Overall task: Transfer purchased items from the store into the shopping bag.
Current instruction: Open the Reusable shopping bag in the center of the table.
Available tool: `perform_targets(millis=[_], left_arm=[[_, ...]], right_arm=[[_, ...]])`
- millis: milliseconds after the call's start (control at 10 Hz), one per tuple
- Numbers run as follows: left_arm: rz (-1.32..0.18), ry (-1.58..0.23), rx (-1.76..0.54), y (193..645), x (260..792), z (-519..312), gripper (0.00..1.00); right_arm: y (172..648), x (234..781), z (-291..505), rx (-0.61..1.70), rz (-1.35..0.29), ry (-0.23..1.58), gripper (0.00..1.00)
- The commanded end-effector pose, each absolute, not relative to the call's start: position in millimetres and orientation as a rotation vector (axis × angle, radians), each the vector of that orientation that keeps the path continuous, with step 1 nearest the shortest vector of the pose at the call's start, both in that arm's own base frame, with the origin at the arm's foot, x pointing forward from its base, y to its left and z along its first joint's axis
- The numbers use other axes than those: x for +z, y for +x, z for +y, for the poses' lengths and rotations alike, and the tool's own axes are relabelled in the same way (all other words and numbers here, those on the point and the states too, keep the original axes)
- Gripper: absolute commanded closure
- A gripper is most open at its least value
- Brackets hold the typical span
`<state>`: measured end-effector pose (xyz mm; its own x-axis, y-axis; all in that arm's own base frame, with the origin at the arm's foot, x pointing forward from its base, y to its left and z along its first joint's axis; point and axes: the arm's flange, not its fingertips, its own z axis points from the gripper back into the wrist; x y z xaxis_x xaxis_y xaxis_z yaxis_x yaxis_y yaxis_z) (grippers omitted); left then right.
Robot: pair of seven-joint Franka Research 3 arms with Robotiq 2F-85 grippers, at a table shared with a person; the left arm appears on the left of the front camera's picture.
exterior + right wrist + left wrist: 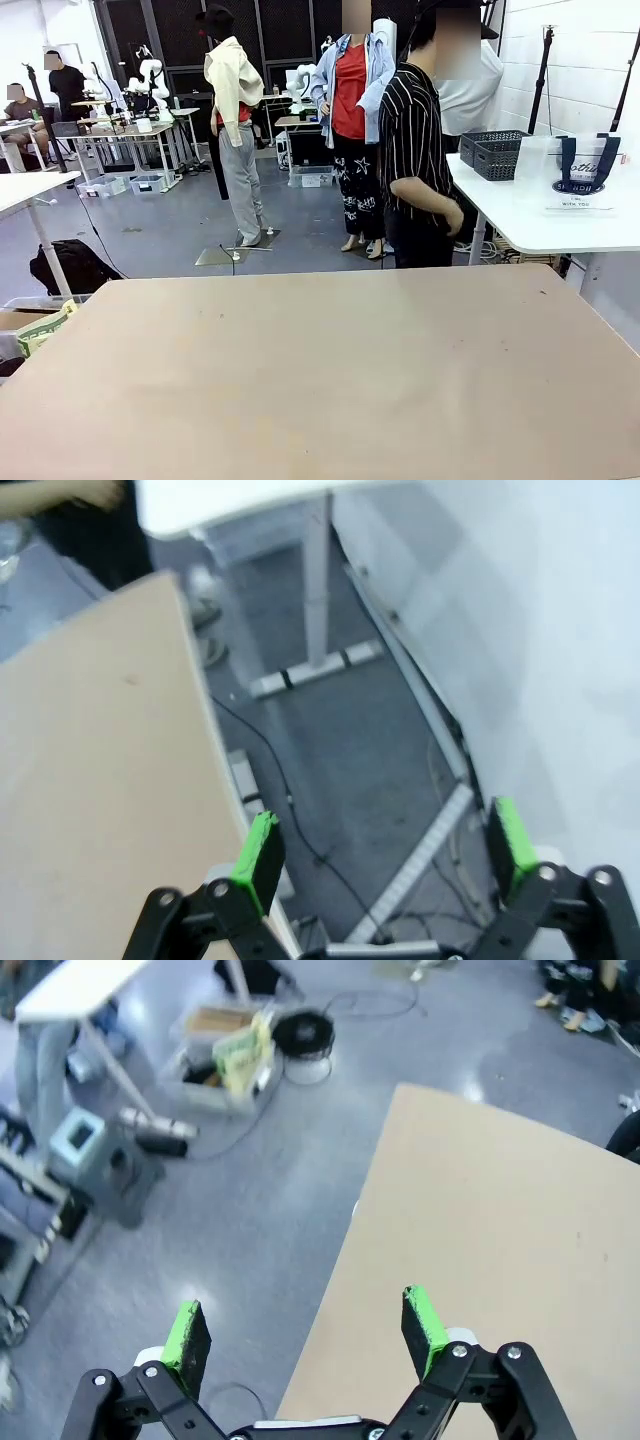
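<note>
- The shopping bag (580, 175) stands upright on a white side desk (530, 238), toward its right end, well apart from the tan desk (330, 370) in front of the robot. What it holds, if anything, I cannot tell through the plastic.
- The tan desk's top is bare, so no purchased items are in reach. A dark mesh basket sits at the white desk's far left corner (its contents are hidden).
- A person (412, 150) stands beside the white desk's left edge.
- The left tool (303, 1330) hangs over the tan desk's left edge, jaws spread wide, holding nothing.
- The right tool (385, 848) hangs just off the right edge above the floor, equally wide and empty.
- Judgement: the transfer has not begun, and every item is left to bag.
</note>
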<state>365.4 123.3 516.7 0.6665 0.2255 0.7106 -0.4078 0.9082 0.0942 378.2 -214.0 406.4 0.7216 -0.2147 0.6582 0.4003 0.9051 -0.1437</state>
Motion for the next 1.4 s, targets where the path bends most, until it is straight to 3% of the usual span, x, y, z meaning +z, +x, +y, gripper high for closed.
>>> perform_targets(millis=[0,100,200,300,1300], left_arm=[[-0.777,0.141,0.504,186.8,363.1,119.5,0.0],[-0.75,0.144,0.52,189.3,362.0,124.0,0.0],[-0.653,0.173,0.619,193.0,373.5,111.4,0.0],[-0.719,0.176,0.509,354.4,498.2,170.0,0.0],[-0.719,0.176,0.509,354.4,498.2,170.0,0.0]], right_arm=[[336.8,337.2,-203.8,-0.41,-0.676,-0.22,0.0],[340.4,322.7,-204.7,-0.398,-0.687,-0.207,0.0],[373.4,374.9,-233.2,-0.39,-0.649,-0.267,0.0],[373.4,374.9,-233.2,-0.39,-0.649,-0.267,0.0],[373.4,374.9,-233.2,-0.39,-0.649,-0.267,0.0]])
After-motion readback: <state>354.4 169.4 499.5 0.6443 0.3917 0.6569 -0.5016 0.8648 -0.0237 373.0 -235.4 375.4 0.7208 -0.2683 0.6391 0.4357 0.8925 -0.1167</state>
